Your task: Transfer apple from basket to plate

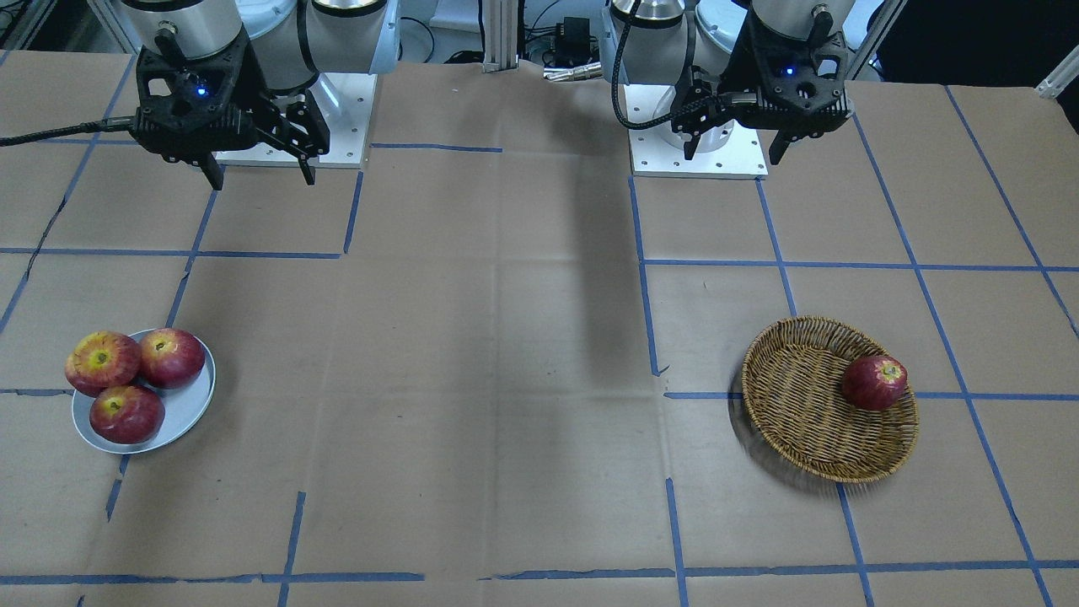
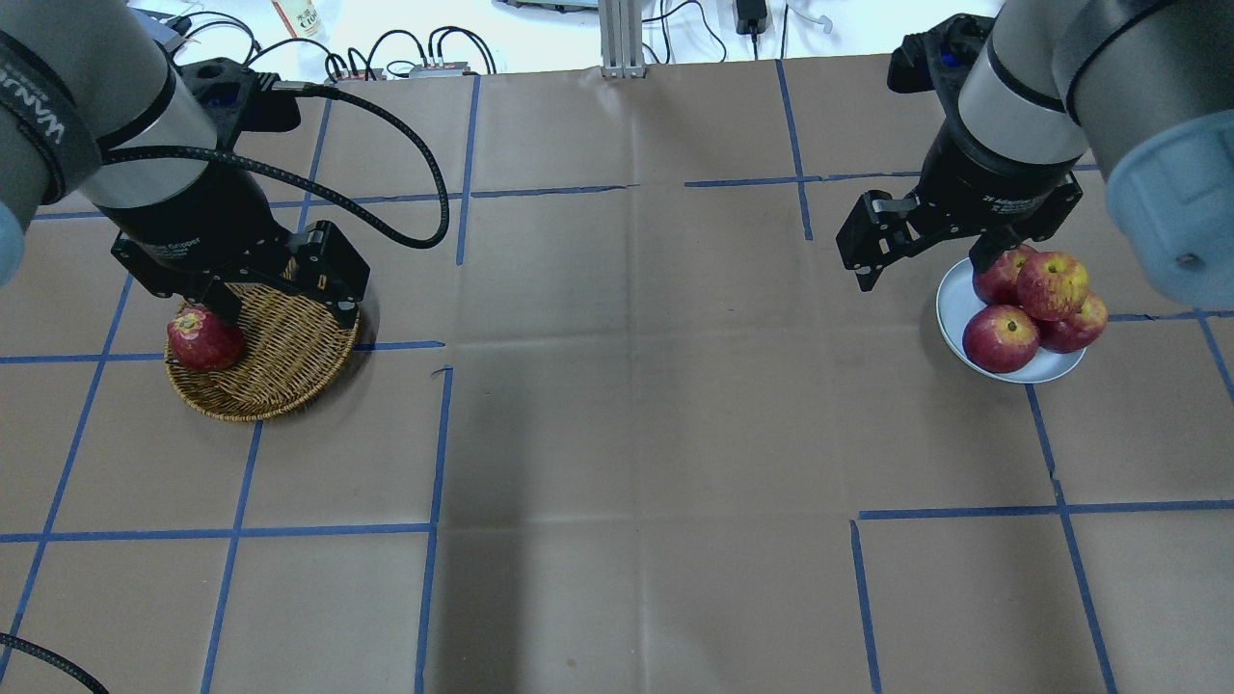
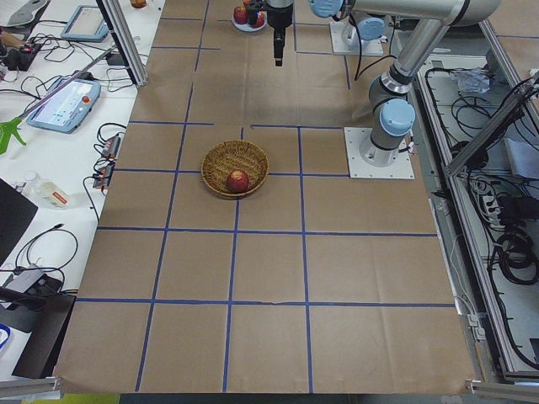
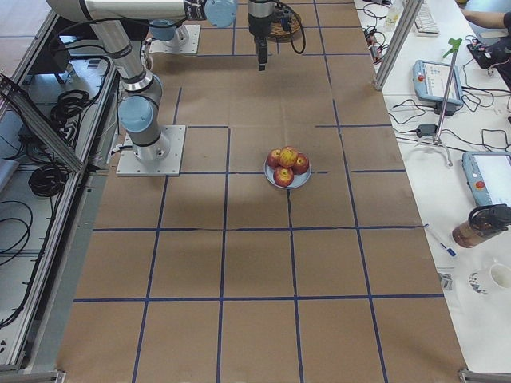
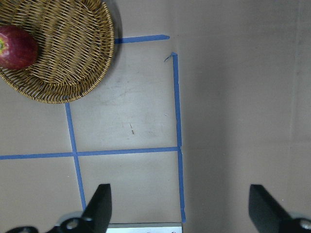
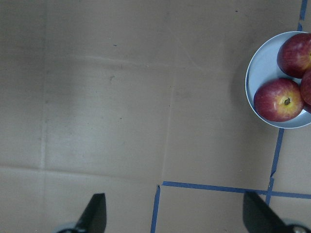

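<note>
The wicker basket [image 1: 801, 421] holds one dark red apple [image 1: 874, 382], which also shows in the overhead view [image 2: 204, 339]. The streaky apple [image 1: 101, 361] with the broad yellow patch lies on the grey-blue plate [image 1: 190, 413] among dark red apples [image 1: 126, 413]; in the overhead view it [image 2: 1053, 284] sits on top of them. My left gripper [image 1: 733, 156] is open and empty, high up near its base; in its wrist view the basket [image 5: 73, 58] is at the upper left. My right gripper [image 1: 261, 179] is open and empty, high up, with the plate [image 6: 257, 73] at its wrist view's right edge.
The table is covered in brown paper with a grid of blue tape lines [image 1: 645, 312]. The two white arm bases [image 1: 700, 156] stand at the robot's side. Cables and devices lie beyond the table's edges in the side views.
</note>
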Available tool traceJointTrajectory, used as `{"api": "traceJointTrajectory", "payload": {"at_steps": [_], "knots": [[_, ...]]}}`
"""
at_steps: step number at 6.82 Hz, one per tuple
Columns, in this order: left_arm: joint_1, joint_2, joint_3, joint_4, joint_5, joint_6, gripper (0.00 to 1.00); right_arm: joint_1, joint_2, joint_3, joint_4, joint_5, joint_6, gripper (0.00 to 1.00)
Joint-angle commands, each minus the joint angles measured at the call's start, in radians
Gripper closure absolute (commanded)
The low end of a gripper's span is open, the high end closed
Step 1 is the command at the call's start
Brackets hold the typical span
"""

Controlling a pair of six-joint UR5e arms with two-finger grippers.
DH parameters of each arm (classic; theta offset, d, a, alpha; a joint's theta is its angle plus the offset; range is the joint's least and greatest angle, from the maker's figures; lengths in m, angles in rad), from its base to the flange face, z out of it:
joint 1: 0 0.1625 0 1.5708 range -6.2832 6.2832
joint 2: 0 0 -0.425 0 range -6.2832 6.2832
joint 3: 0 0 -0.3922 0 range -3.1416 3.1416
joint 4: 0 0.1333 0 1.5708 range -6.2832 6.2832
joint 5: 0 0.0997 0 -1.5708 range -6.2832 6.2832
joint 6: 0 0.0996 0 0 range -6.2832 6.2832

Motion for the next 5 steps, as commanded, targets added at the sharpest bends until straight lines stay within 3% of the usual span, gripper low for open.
{"api": "traceJointTrajectory", "payload": {"at_steps": [1, 5], "knots": [[-0.002, 0.0, 0.002, 0.001, -0.001, -0.006, 0.01, 0.004, 0.034, -0.019, -0.009, 0.003, 0.0, 0.0], [0.0, -0.011, 0.002, 0.004, -0.003, -0.006, 0.01, 0.004, 0.06, -0.05, 0.0, -0.006, 0.0, 0.0]]}}
